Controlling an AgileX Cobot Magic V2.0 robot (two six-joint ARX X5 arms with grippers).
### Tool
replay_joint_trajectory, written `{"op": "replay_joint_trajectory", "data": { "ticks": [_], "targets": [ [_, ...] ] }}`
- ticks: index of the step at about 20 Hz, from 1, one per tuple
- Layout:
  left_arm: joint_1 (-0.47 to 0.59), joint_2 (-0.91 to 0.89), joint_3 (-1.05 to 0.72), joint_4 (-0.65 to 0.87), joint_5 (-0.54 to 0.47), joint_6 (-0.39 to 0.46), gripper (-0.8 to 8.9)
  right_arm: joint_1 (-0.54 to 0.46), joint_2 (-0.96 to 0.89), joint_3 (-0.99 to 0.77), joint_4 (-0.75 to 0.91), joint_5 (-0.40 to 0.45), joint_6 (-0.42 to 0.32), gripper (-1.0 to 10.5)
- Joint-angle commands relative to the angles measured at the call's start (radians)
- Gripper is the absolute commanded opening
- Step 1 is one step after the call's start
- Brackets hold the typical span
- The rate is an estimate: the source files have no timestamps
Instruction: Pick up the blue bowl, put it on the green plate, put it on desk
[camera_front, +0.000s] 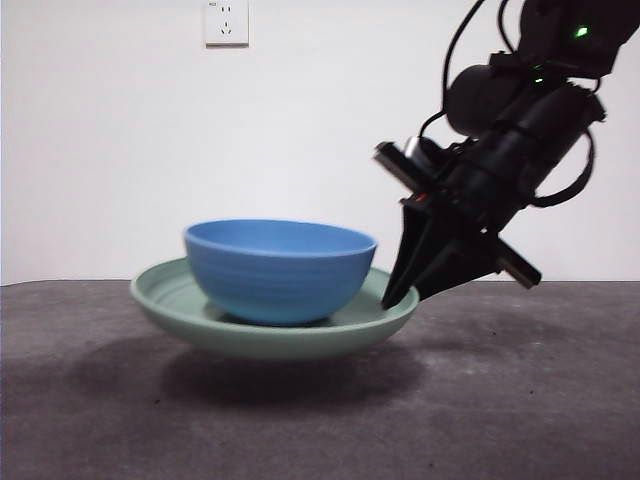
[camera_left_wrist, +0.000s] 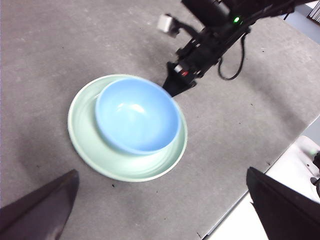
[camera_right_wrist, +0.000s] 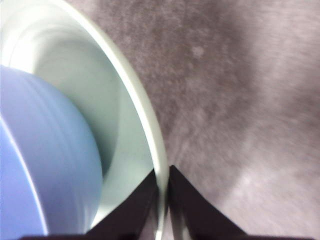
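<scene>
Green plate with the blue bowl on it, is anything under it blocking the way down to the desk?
Nothing visible: the right tool grips the pale green glossy plate by its rim, over bare dark grey desk.

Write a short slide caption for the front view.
Right gripper clamps green plate rim; blue bowl sits inside.

Front cam low; wrist cams overhead, all share green plate (camera_front: 270, 335)
</scene>
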Motion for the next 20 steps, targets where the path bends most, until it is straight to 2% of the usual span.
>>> {"op": "replay_joint_trajectory", "data": {
  "ticks": [1, 4, 8, 13, 14, 17, 20],
  "targets": [
    [-0.008, 0.005, 0.013, 0.007, -0.003, -0.003, 6.84, 0.027, 0.033, 0.025, 0.034, 0.021, 0.078, 0.1],
    [-0.009, 0.005, 0.013, 0.007, -0.003, -0.003, 6.84, 0.040, 0.044, 0.025, 0.042, 0.051, 0.111, 0.1],
    [-0.009, 0.005, 0.013, 0.010, -0.003, -0.003, 6.84, 0.040, 0.062, 0.025, 0.039, 0.051, 0.151, 0.1],
    [-0.008, 0.005, 0.013, 0.020, -0.003, -0.003, 6.84, 0.040, 0.085, 0.025, 0.028, 0.053, 0.148, 0.2],
    [-0.008, 0.005, 0.013, 0.020, -0.003, -0.003, 6.84, 0.041, 0.085, 0.025, 0.028, 0.052, 0.149, 0.5],
    [-0.008, 0.005, 0.013, 0.018, -0.003, -0.003, 6.84, 0.040, 0.085, 0.025, 0.028, 0.053, 0.148, 2.8],
    [-0.008, 0.005, 0.013, 0.018, -0.003, -0.003, 6.84, 0.038, 0.080, 0.028, 0.027, 0.068, 0.126, 3.2]
  ]
}}
